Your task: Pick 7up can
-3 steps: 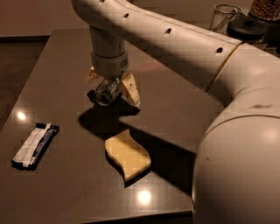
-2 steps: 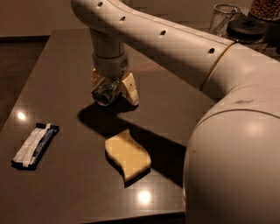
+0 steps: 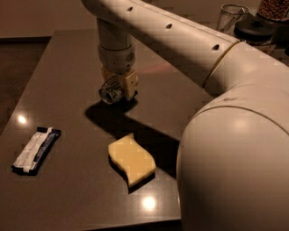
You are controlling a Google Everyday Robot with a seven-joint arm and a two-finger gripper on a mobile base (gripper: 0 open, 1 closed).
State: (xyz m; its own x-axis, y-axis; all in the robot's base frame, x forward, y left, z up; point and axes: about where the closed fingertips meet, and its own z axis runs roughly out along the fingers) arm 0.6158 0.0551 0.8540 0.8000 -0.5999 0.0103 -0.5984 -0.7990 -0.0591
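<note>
arm (image 3: 180, 31) outstretched, gripper (image 3: 118, 89) hanging low, fingers (image 3: 130, 84) closing

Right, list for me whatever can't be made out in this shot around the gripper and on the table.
Camera view, one line each:
The 7up can: only its silver end shows; the gripper, closing on it above the middle of the table, hides the label.
Can touching the table or lifted: shadow hides it.
The wrapped bar: print too small.
Table's right side: behind the arm.
The jar: cut off by the top edge.
</note>
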